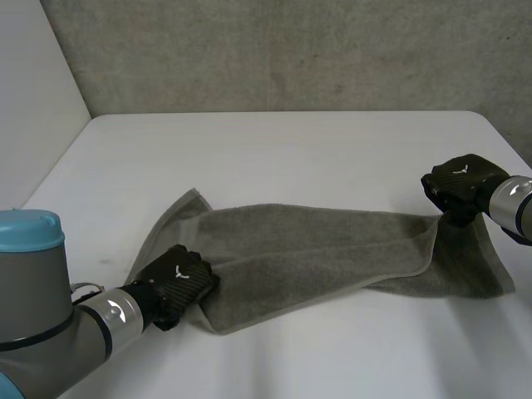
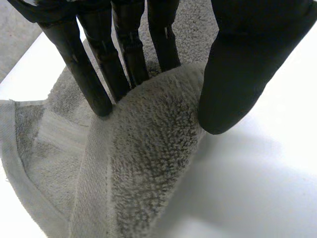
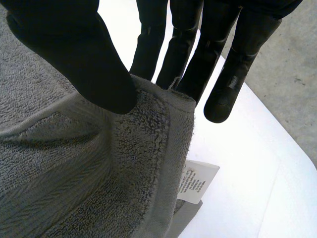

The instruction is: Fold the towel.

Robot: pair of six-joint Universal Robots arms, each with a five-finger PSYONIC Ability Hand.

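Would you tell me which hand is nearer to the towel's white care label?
Right. The right hand pinches the towel beside the care label; the left hand holds the opposite end.

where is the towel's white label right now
In the right wrist view, the white label hangs off the edge of the towel, near the right hand that pinches that end above the table.

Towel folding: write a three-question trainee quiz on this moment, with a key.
1. True or false: the left hand pinches the grey towel between thumb and fingers.
2. Where on the towel is the right hand? A) the middle B) a corner at one end C) off the towel
3. Fill in: near the right hand's fingertips, a white ___ sticks out from the towel's edge.
Key: 1 true; 2 B; 3 label.
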